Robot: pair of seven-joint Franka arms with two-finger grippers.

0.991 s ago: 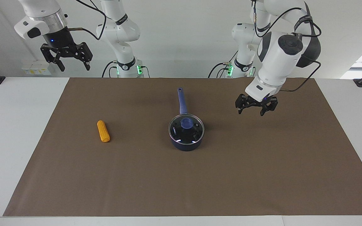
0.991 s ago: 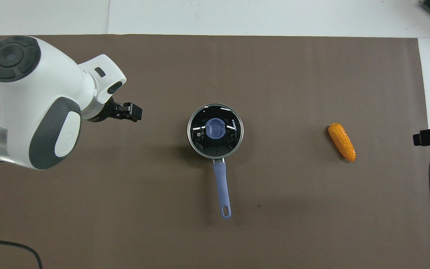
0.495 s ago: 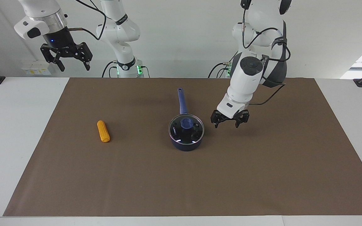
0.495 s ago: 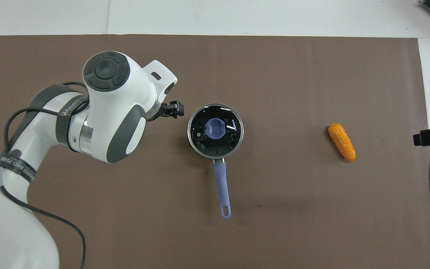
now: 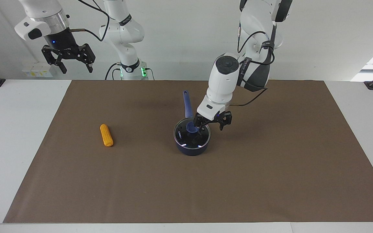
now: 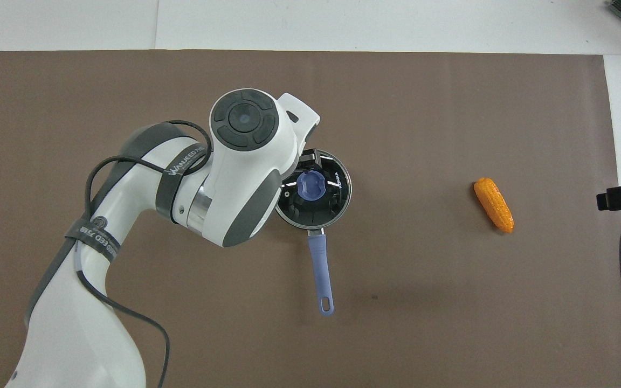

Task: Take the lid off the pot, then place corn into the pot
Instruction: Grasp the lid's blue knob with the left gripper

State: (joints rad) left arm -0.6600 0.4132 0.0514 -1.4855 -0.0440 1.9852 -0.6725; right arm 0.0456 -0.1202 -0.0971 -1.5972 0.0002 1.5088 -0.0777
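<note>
Left pincer [image 5: 211, 125], fingers spread and gripping nothing, hangs over the lid [image 5: 192, 133], one fingertip just beside its blue knob. Right pincer [image 5: 68, 60] waits raised with fingers apart, holding nothing, over the counter's [image 5: 18, 129] edge. One clear glass lid sits on one navy pot [image 5: 191, 149]; one bumpy orange corn [image 5: 106, 135] lies well apart toward the right arm's end.

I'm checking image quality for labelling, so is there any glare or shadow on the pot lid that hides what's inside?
Overhead view: short white glints along the lid rim, and the left arm covers one edge. Facing view: similar small glints on the lid; the pot inside reads only as black, with a soft shadow on the brown mat beside it.
</note>
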